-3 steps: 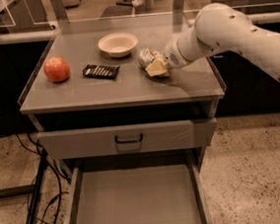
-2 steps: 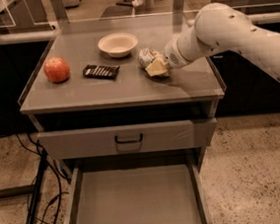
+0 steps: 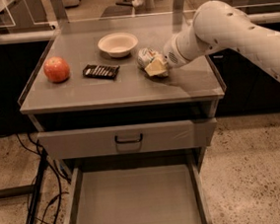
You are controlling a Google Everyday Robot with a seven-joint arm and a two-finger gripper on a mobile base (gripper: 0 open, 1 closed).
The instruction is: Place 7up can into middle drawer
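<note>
The 7up can [image 3: 144, 57], small, dented and silvery with green print, lies on the grey cabinet top just right of the white bowl. My gripper [image 3: 156, 67] is at the can's right front side and touches it, reaching in from the right on the white arm [image 3: 221, 29]. The middle drawer [image 3: 133, 199] stands pulled out at the bottom of the view, with a plain flat grey floor and nothing in it.
A red apple [image 3: 56, 69] sits at the left of the top, a dark snack bar [image 3: 101, 71] beside it, and a white bowl [image 3: 117, 43] at the back. A closed drawer front with a black loop handle [image 3: 128, 139] lies above the open drawer. Cables [image 3: 39, 193] hang at left.
</note>
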